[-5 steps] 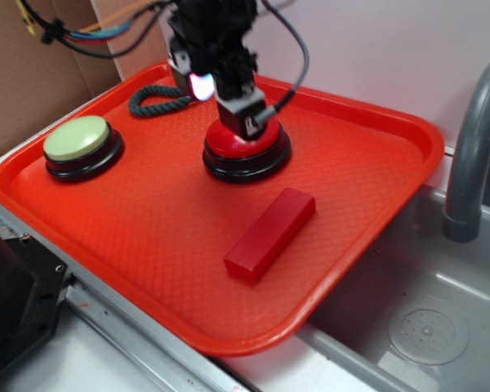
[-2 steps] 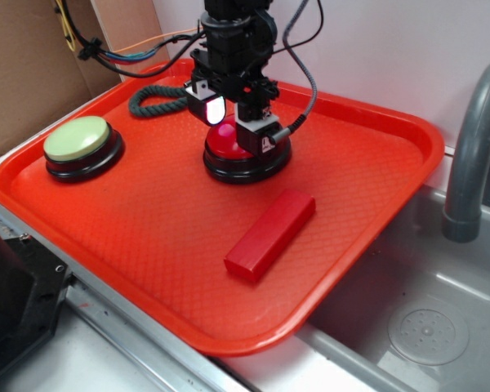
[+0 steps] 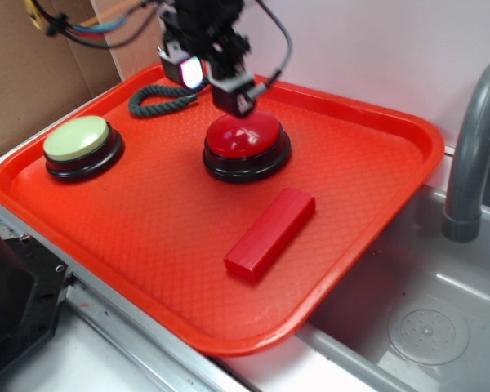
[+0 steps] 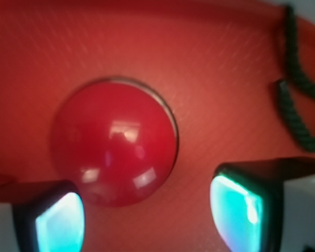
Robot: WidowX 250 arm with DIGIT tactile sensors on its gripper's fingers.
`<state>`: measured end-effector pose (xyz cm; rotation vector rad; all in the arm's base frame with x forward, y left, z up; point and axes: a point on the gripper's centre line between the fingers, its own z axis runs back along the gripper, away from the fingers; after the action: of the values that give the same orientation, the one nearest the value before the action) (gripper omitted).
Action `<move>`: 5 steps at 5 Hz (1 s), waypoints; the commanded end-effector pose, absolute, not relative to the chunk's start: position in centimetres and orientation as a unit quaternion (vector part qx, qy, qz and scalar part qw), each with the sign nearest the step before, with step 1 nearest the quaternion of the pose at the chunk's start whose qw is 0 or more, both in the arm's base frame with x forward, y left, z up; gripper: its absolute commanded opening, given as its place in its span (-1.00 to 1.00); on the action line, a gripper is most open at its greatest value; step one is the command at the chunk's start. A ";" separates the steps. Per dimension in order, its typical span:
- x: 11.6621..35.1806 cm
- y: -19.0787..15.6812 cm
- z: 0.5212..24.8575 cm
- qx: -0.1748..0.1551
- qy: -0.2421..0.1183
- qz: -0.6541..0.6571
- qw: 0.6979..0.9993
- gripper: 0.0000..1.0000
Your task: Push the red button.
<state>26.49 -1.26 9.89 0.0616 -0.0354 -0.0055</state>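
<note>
The red button [image 3: 247, 135], a glossy red dome on a black round base, sits in the middle of the red tray [image 3: 376, 175]. In the wrist view it [image 4: 113, 148] fills the centre left. My gripper [image 3: 215, 82] hangs above the button's far edge, clear of the dome. Its jaws are open and hold nothing. In the wrist view its two fingertips [image 4: 236, 209] glow teal at the bottom, one on each side, with the gripper [image 4: 149, 215] over bare tray just behind the dome.
A pale green dome button [image 3: 77, 139] stands at the tray's left. A red rectangular block [image 3: 271, 233] lies in front of the red button. A dark green rope [image 3: 159, 101] lies at the tray's back left. A grey sink and faucet [image 3: 469, 155] are on the right.
My gripper was over the red dome one second ago. It has since shifted back and left, off the button. The button stays in place.
</note>
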 end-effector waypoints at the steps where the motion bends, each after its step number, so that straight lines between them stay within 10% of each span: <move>1: 26.0 -0.7 12.7 0.004 -0.029 -0.006 1.000 1.00; 5: 24.9 0.2 14.0 0.032 -0.026 0.010 0.999 1.00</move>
<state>24.21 0.24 12.07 0.0653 0.0307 0.0084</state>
